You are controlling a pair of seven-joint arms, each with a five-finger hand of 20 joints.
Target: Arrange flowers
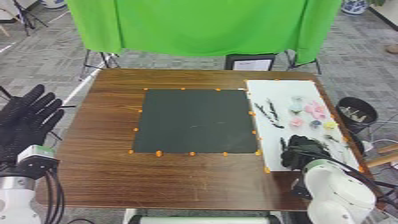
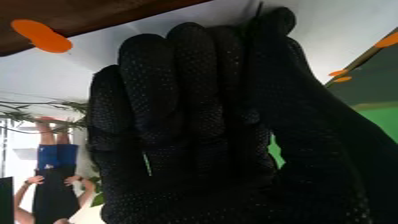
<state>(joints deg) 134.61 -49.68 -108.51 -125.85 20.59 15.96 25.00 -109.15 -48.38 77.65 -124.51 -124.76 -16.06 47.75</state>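
Note:
My right hand [image 1: 305, 149] is over the near part of the white sheet [image 1: 277, 90]. Pink flowers [image 1: 314, 110], a pale green flower [image 1: 296, 107] and a yellow flower [image 1: 330, 124] lie farther up the sheet, with dark branches [image 1: 269, 114] along its left side. In the right wrist view my right hand [image 2: 191, 125] has curled fingers, the thumb alongside. A thin dark stem tip [image 2: 259, 7] shows by the thumb tip; whether it is held is unclear. My left hand [image 1: 28, 120] is open beyond the table's left edge.
A dark square mat [image 1: 197, 121] lies mid-table [image 1: 98, 130], with orange markers around it. More thin stems [image 1: 336, 144] lie right of my right hand. A black bin [image 1: 356, 112] stands off the table's right edge. A green cloth [image 1: 209, 25] hangs behind the table.

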